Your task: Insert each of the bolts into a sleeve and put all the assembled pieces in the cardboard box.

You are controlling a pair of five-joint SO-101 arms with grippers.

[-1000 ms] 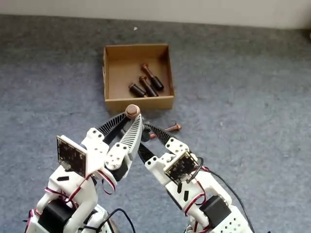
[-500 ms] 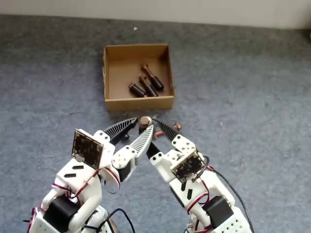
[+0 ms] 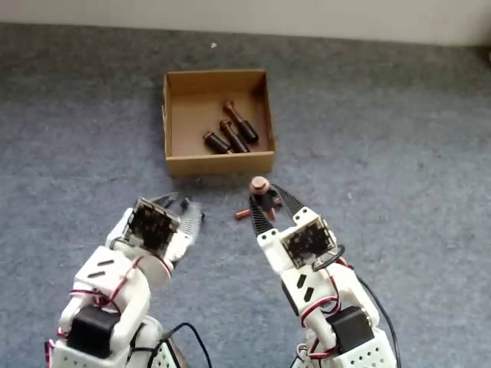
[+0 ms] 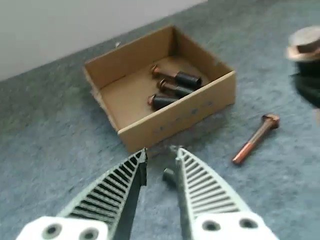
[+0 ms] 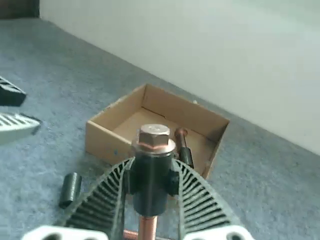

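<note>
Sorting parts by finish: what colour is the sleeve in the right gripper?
Black sleeve; right wrist view shows it best.

The right end effector [image 5: 151, 172] has black ribbed fingers [image 5: 197, 200] around a black sleeve [image 5: 149, 195] and copper bolt [image 5: 153, 136]. Beyond it, the box [image 3: 219, 162] is tan; the worktop [image 3: 383, 138] is speckled grey-blue.

light: soft, even — diffuse | brightness: moderate | shadows: faint, short, beside the cardboard box [image 3: 219, 162]

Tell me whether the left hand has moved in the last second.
Yes. The left hand has drawn back from the cardboard box, toward its own base.
</note>
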